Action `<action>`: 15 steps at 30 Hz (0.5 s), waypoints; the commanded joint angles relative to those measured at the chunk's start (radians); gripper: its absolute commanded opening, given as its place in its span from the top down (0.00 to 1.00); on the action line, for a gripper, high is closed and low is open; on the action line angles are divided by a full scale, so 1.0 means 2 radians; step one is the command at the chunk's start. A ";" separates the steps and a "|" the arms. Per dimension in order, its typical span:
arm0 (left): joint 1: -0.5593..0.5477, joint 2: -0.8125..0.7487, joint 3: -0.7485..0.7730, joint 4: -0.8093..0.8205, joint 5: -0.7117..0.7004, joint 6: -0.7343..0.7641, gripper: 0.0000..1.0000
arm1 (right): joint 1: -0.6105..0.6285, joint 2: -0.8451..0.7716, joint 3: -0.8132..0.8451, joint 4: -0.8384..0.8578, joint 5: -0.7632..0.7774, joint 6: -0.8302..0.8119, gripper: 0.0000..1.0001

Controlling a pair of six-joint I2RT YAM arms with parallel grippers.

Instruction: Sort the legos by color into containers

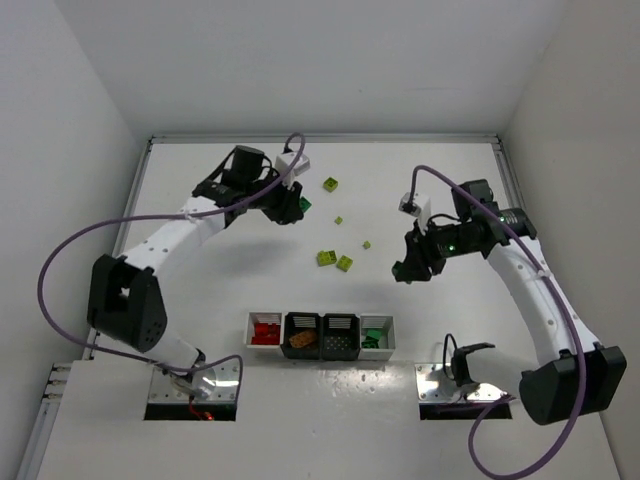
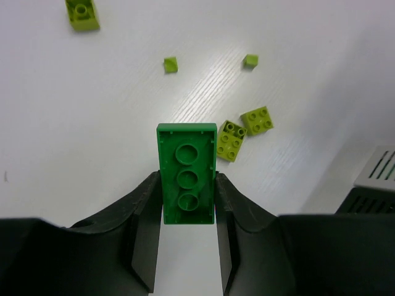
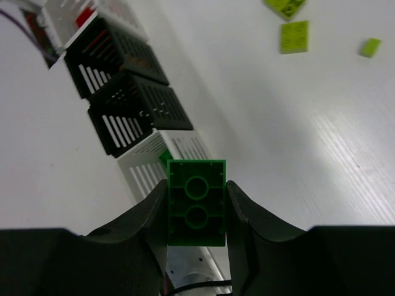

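Note:
My left gripper (image 1: 292,208) is shut on a dark green lego (image 2: 186,182), underside up, above the table just left of the middle. The right gripper (image 1: 407,270) is shut on another dark green lego (image 3: 197,203), held above the table, up and to the right of the row of containers (image 1: 320,357). In the right wrist view the white end bin (image 3: 145,169) lies just beyond that brick, with green pieces inside. Several yellow-green legos (image 1: 326,258) lie loose mid-table. The left white bin (image 1: 252,330) holds red pieces and the black bin (image 1: 288,330) beside it a brown one.
Two metal base plates (image 1: 195,395) (image 1: 440,385) sit at the near edge. Purple cables loop off both arms. White walls close in the table on three sides. A larger yellow-green brick (image 1: 330,184) lies toward the back.

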 commanded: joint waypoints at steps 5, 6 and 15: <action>0.030 -0.077 0.025 -0.026 0.036 -0.033 0.89 | 0.096 -0.027 -0.029 0.006 -0.026 -0.034 1.00; 0.035 -0.077 0.031 -0.031 0.042 -0.039 0.89 | 0.107 -0.027 -0.033 0.006 -0.021 -0.029 1.00; 0.081 -0.097 0.031 -0.040 0.071 -0.060 0.89 | 0.198 -0.007 -0.063 0.030 0.027 -0.034 1.00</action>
